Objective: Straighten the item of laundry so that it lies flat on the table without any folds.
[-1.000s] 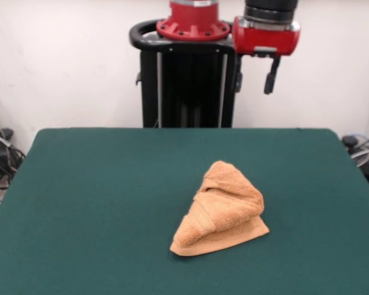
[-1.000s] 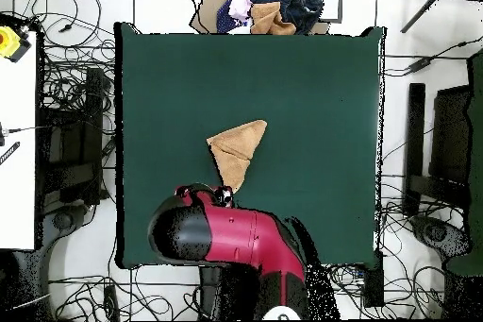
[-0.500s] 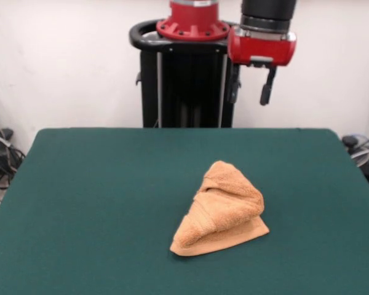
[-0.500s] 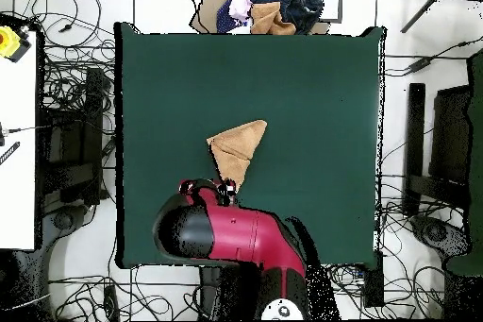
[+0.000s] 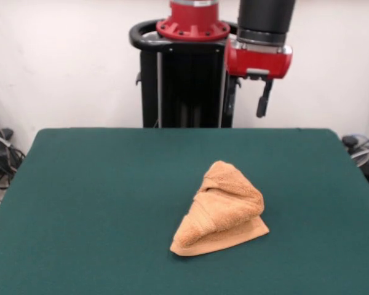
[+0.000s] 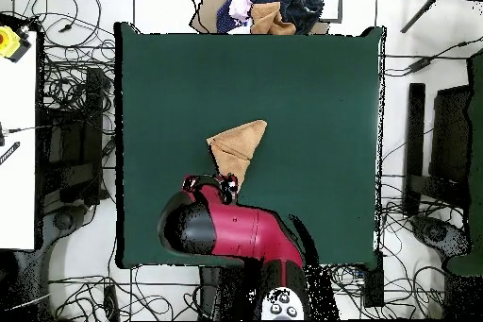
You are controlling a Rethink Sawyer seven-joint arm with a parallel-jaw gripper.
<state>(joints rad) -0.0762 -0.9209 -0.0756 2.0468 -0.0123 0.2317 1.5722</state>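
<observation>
Claw has dropped a bit lower, fingers apart and empty, toward the bunched towel well below it, so no unfolding yet.

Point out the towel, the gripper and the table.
towel (image 5: pixel 224 209): front view, middle of the bunched cloth.
gripper (image 5: pixel 246 98): front view, midway between its fingertips.
table (image 5: pixel 98 184): front view, bare green felt.

A dark green table carries only a bunched orange-tan towel, folded into a wedge.
</observation>
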